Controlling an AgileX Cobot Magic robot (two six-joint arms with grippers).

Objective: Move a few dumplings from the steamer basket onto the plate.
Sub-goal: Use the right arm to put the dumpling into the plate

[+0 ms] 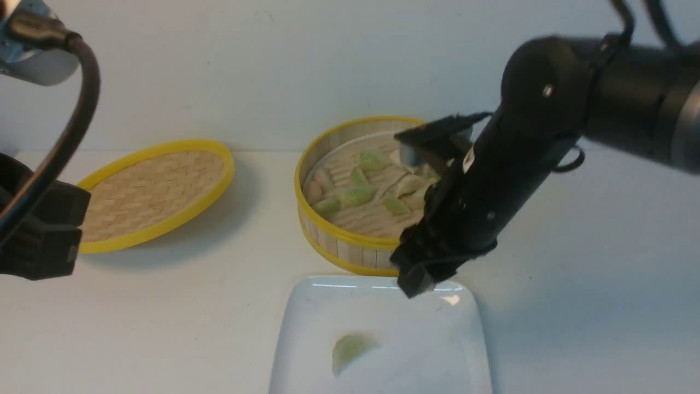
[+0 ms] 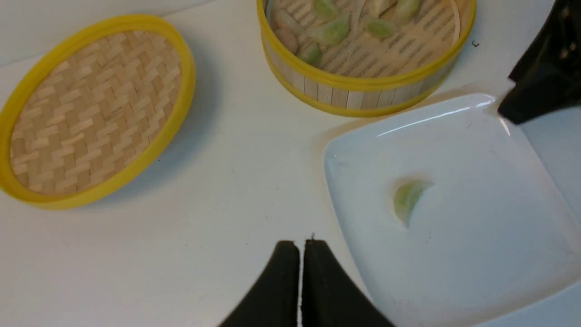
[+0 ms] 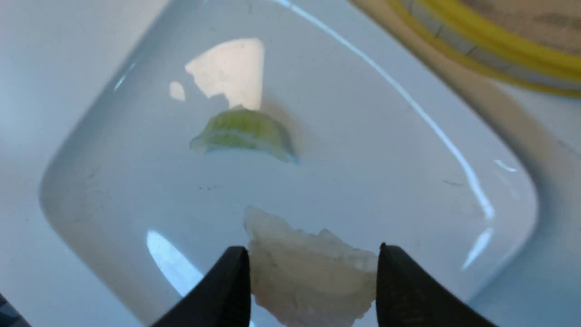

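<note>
Tabletop with two arms, seen from the robot's side.

(a) The basket stands near the far edge of the tabletop, about midway along it. It holds the remaining dumplings, green and pale, spread over its slatted floor.

(b) The lid lies tilted, its right side raised, to the left of the basket, also near the far edge and apart from it.

(c) The plate sits just in front of the basket, toward the near edge. One green dumpling lies on the plate, left of its middle.

(d) The right gripper hangs over the plate's far edge, close to the basket's near wall. Its fingers are spread partway and pinch a white dumpling between them. This dumpling does not touch the plate.

(e) The left gripper is held over bare tabletop well to the left of the plate. Its fingers are pressed together and hold nothing.
</note>
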